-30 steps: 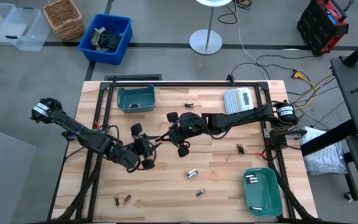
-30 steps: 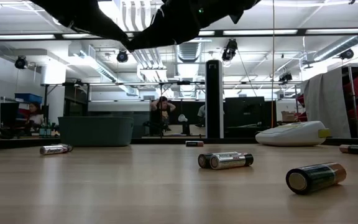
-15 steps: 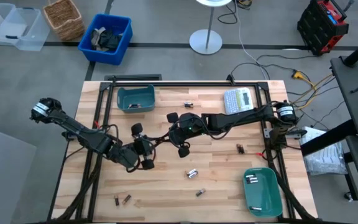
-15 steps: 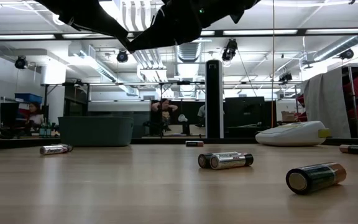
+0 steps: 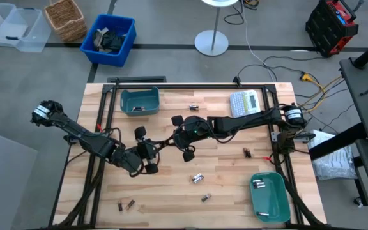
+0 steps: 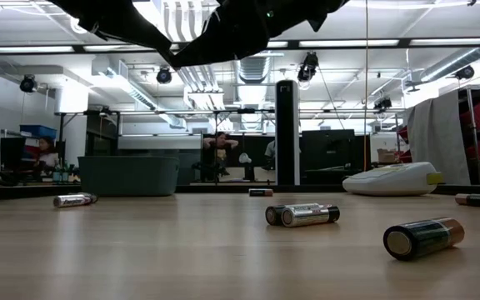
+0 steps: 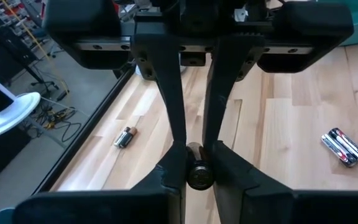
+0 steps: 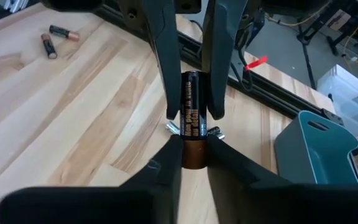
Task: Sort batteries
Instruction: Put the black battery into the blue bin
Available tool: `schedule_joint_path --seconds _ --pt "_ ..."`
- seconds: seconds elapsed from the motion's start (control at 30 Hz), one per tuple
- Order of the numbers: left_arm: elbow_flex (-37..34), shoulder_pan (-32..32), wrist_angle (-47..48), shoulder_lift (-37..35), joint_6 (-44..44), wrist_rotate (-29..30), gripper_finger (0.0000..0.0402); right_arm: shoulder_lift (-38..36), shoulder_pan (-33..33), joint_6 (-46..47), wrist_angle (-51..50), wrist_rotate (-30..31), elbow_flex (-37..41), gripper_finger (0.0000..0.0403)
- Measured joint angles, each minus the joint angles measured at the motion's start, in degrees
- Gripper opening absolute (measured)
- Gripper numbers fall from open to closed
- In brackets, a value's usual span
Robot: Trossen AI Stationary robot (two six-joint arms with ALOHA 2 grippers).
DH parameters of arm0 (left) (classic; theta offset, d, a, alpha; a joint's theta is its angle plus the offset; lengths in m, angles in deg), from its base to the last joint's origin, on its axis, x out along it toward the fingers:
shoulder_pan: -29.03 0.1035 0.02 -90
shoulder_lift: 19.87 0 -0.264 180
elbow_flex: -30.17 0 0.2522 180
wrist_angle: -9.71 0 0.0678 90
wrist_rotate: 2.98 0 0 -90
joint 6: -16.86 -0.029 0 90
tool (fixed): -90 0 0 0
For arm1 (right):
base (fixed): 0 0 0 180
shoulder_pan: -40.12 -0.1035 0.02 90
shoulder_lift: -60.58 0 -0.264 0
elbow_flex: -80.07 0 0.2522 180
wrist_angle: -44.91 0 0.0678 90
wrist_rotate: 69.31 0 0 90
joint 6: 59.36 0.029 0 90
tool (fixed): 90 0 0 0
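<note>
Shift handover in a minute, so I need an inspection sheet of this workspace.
Surface: wooden table, black frame rails on it.
Job's things: loose batteries, a silvery pair, a dark pair; more in the right teal bin; left teal bin at the back.
Clutter: label maker.
Grippers: left gripper and right gripper, mid-table, both grip one dark battery end to end.
Cables: bundle off the right edge.
Surroundings: blue crate, wicker basket.
</note>
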Motion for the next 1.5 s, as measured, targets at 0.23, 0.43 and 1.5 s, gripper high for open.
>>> schedule_joint_path --seconds 0.23,0.43,1.5 --pt "0.0 0.0 0.15 -3.15 0.22 1.65 0.0029 -0.74 0.2 1.7 -0.95 0.65 0.0 0.0139" --pt "0.02 1.03 2.27 -9.46 0.28 2.86 0.0029 -4.52 0.24 3.07 -12.25 8.19 0.0 0.0174" --pt "-0.04 77.88 28.66 -6.56 -0.26 -52.53 0.0029 -11.41 1.92 16.7 -36.6 8.77 8.32 0.0113"
